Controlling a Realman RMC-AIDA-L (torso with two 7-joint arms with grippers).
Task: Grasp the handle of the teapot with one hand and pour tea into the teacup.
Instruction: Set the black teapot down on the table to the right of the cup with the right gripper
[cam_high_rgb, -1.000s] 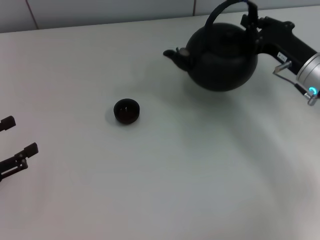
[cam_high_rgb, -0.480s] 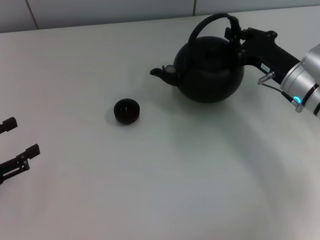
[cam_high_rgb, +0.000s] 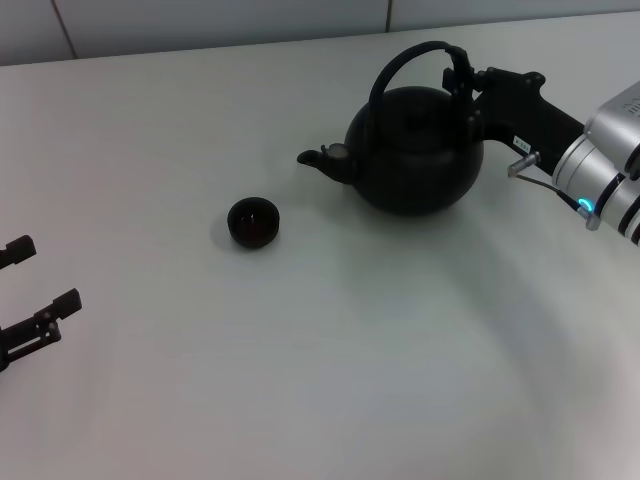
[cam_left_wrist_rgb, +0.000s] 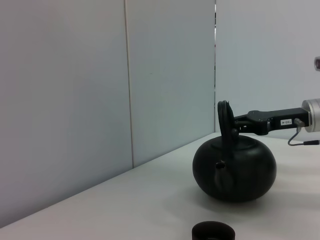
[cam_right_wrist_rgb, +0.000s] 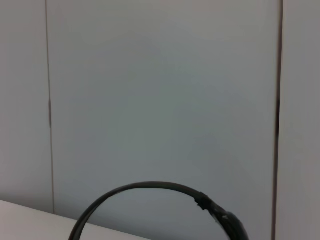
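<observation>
The matte-black teapot (cam_high_rgb: 415, 150) is at the back right of the table, its stubby spout pointing left toward the teacup (cam_high_rgb: 252, 221). My right gripper (cam_high_rgb: 462, 75) is shut on the right side of the arched handle (cam_high_rgb: 400, 62). I cannot tell whether the pot's base touches the table. The spout tip is a short gap right of the cup. The left wrist view shows the teapot (cam_left_wrist_rgb: 235, 170), the handle (cam_left_wrist_rgb: 223, 120) and the cup's rim (cam_left_wrist_rgb: 213, 231). The right wrist view shows only the handle's arch (cam_right_wrist_rgb: 150, 187). My left gripper (cam_high_rgb: 35, 277) is open and empty at the left edge.
The white table (cam_high_rgb: 330, 350) stretches bare in front of the cup and pot. A pale panelled wall (cam_high_rgb: 200, 20) runs along the table's back edge, close behind the teapot.
My right gripper has carried the teapot left and toward me, bringing the spout closer to the teacup. The cup and my left gripper have not moved.
</observation>
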